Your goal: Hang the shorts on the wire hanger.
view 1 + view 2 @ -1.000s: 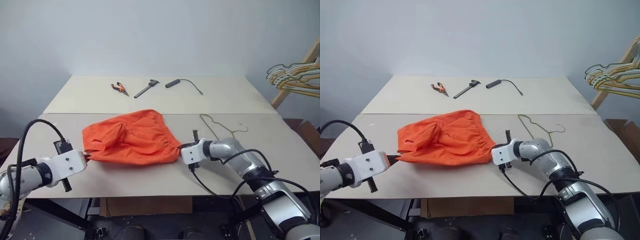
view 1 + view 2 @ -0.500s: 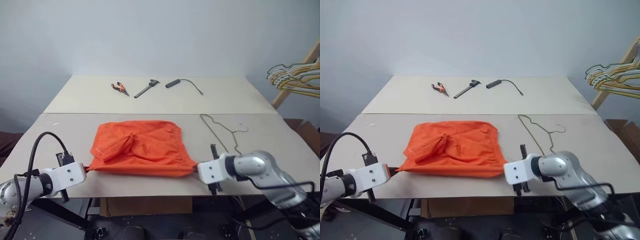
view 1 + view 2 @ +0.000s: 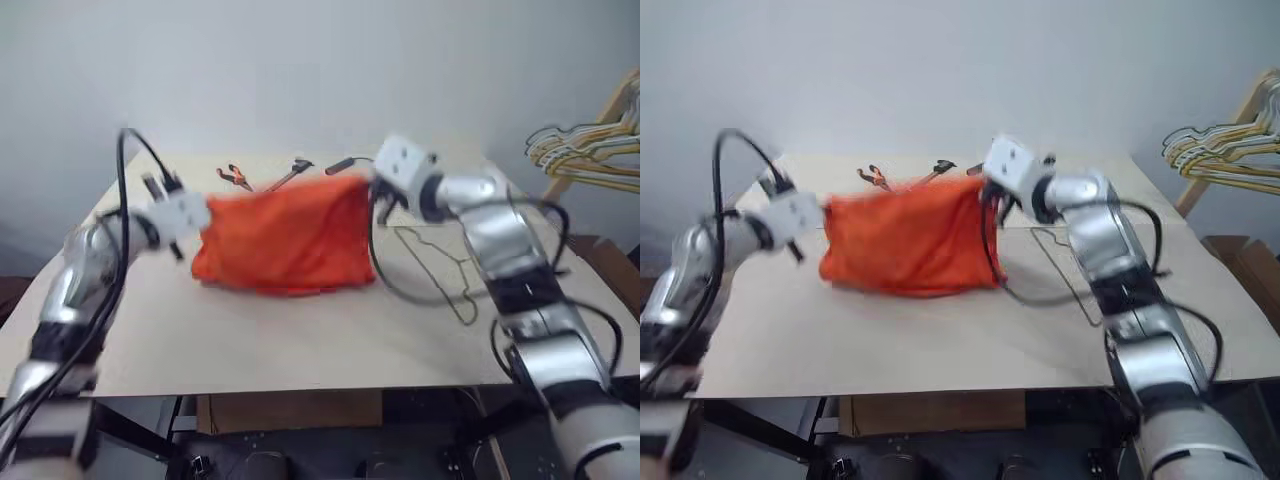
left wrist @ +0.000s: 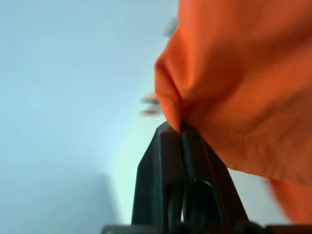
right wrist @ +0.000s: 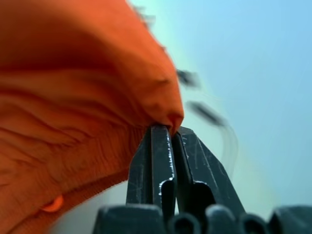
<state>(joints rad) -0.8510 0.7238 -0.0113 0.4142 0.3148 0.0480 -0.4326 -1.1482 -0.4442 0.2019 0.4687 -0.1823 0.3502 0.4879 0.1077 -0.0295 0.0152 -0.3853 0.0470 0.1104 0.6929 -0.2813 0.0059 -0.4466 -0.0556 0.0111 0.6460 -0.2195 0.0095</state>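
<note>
Your left gripper (image 4: 181, 129) is pinched tight on one top corner of the shorts (image 3: 285, 240), and your right gripper (image 5: 170, 127) is pinched tight on the other. You hold both arms up and out in front, well apart, with the grippers pointing inward.

- The shorts (image 3: 285, 240): matt orange cloth, gathered and wrinkled.
- The wire hanger (image 3: 440, 270): thin dull metal.
- The surface (image 3: 300, 340): smooth, matt, pale board.
- The jaws: scuffed black plastic.
</note>
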